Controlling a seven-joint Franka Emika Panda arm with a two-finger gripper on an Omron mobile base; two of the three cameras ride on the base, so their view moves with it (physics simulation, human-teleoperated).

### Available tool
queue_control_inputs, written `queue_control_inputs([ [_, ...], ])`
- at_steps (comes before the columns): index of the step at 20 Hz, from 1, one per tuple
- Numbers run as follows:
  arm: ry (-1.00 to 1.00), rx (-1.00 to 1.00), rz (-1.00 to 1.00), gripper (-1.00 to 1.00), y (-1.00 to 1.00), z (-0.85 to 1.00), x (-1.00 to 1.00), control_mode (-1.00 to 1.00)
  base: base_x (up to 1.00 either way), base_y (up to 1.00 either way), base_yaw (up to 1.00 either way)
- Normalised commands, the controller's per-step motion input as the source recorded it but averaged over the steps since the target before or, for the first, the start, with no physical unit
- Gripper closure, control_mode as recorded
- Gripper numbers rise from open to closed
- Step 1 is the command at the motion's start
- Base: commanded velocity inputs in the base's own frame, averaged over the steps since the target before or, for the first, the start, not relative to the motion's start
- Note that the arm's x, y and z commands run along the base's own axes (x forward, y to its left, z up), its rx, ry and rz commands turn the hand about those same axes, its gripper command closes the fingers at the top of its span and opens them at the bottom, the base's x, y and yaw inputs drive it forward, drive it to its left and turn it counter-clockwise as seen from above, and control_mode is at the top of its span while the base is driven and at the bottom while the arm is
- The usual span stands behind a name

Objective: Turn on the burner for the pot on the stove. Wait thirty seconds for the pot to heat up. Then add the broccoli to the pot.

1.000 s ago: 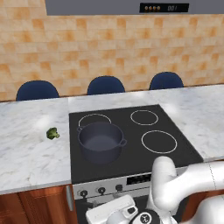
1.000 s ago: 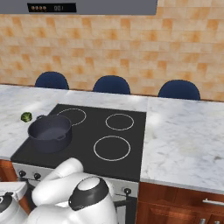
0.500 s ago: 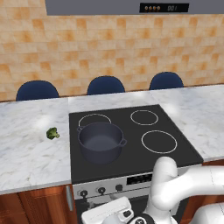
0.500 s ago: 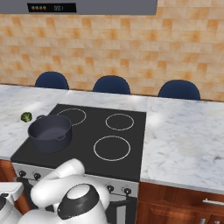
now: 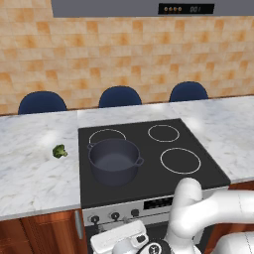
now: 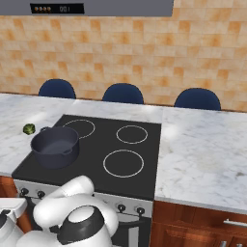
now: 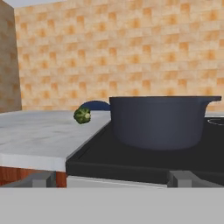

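The dark blue-grey pot [image 5: 114,160] [image 6: 55,146] [image 7: 158,121] stands, with no lid, on the front-left ring of the black stove [image 5: 154,158] [image 6: 96,154] [image 7: 131,164]. The small green broccoli [image 5: 59,151] [image 6: 29,129] [image 7: 82,115] lies on the marble counter to the pot's left, apart from it. My gripper [image 7: 109,179] hangs low in front of the stove's front edge, level with the cooktop and pointing at the pot. Its fingers [image 7: 35,179] stand wide apart, open, with nothing between them. The white hand [image 5: 119,240] sits just below the knob panel [image 5: 115,216].
Small dark knobs [image 6: 130,209] line the silver front panel. Marble counter [image 5: 30,173] [image 6: 207,154] runs on both sides of the stove. Three blue chair backs [image 5: 120,96] stand behind the counter, before the tiled wall. Wooden cabinet fronts [image 6: 193,226] lie below.
The hand has risen very slightly and edged left in front of the stove panel. Pot and broccoli have not moved.
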Motion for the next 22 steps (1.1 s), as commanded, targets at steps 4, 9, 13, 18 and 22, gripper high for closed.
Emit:
queue_control_inputs([
  [4, 0.00, 0.00, 0.00, -1.00, 0.00, 0.00, 0.18, -1.00, 0.00, 0.00, 0.00],
  [9, 0.00, 0.00, 0.00, -1.00, 0.00, 0.00, 0.11, -1.00, 0.00, 0.00, 0.00],
  [13, 0.00, 0.00, 0.00, -1.00, 0.00, -0.05, 0.05, -1.00, 0.00, 0.00, 0.00],
  [18, 0.00, 0.00, 0.00, -1.00, 0.00, -0.12, 0.00, -1.00, 0.00, 0.00, 0.00],
  [22, 0.00, 0.00, 0.00, -1.00, 0.02, -0.15, 0.00, -1.00, 0.00, 0.00, 0.00],
])
